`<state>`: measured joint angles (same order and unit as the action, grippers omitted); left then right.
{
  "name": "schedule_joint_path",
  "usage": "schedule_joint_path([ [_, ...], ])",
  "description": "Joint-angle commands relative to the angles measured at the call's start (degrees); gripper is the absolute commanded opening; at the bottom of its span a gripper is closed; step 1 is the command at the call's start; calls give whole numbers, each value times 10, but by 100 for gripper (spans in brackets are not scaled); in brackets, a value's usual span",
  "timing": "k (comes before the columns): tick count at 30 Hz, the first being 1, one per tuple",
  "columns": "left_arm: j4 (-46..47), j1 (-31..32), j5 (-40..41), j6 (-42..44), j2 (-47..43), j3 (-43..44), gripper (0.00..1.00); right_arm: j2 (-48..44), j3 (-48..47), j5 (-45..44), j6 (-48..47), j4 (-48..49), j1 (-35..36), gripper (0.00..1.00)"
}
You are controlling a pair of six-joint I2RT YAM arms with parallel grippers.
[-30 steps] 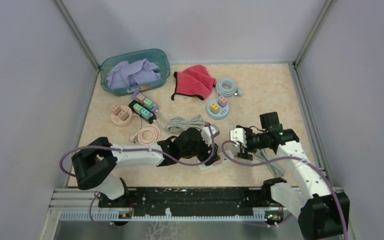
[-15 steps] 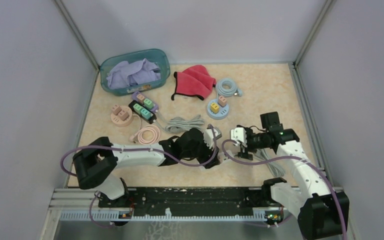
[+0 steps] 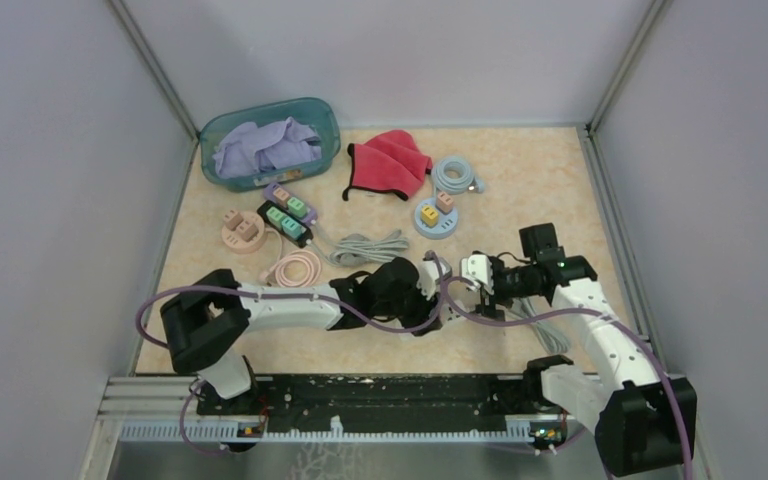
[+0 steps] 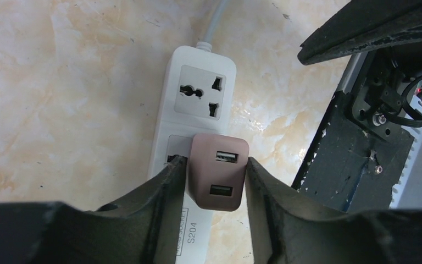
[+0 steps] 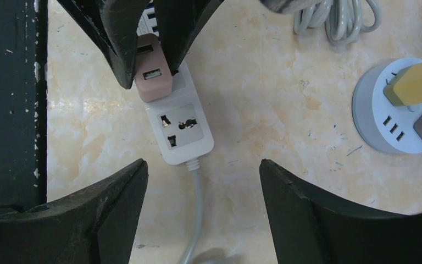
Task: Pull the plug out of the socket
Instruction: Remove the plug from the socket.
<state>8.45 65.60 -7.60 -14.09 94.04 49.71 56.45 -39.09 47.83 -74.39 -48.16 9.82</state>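
Step in hand: grasp made, pull not yet done. Left gripper (image 4: pixel 213 162) is clamped on the plug (image 4: pixel 218 177), a brown USB adapter. One finger lies flat on each side of it, no gap that I can see. Plug sits seated in the socket strip (image 4: pixel 170 113), flush on the white body, right between the fingertips. The strip's free outlet (image 4: pixel 200 99) lies just beyond the fingertips. The cord (image 4: pixel 213 22) leaves from the end farthest from that hand.

Right gripper (image 5: pixel 201 165) is spread wide, hanging over the cord end of the strip, with the free outlet between and just ahead of its fingers. Can't tell if it touches the strip. Looks above it, not pinning it.

Judgement: next move is a straight pull along the pin axis, away from the strip face, no twist. The strip looks light and lies loose on the table (image 4: pixel 60 82). It likely lifts with the plug unless the right gripper comes down and holds the body near the cord end. Risk: the fingers slip off the smooth adapter sides if the grip is light.
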Motion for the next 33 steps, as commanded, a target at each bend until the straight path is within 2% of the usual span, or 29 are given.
schedule_joint_path([
  [1,-9,6,8,7,6,19,46,2,-25,40,-10,-13,-6,75],
  [3,-11,6,7,8,7,22,36,4,-26,42,-11,-15,-6,75],
  [7,-12,6,0,22,-1,24,4,10,-30,49,-16,-25,-6,75],
  [8,-12,6,-1,29,-9,21,1,12,-31,54,-18,-30,-6,75],
  [13,44,7,-8,79,-74,-21,0,33,-35,84,-28,-45,-6,79],
  [15,102,6,-19,106,-104,-55,0,45,-37,95,-14,-42,-6,84],
  [19,229,7,-43,164,-147,-123,0,65,-49,122,-13,-60,-6,87],
  [20,250,7,-46,180,-150,-134,0,67,-50,128,-13,-61,-6,97],
  [21,264,8,-49,194,-153,-141,0,66,-49,134,-14,-60,-6,99],
  [27,314,8,-70,246,-148,-166,0,60,-20,122,19,-3,9,99],
  [33,393,7,-90,249,-149,-201,0,65,2,40,80,78,102,99],
])
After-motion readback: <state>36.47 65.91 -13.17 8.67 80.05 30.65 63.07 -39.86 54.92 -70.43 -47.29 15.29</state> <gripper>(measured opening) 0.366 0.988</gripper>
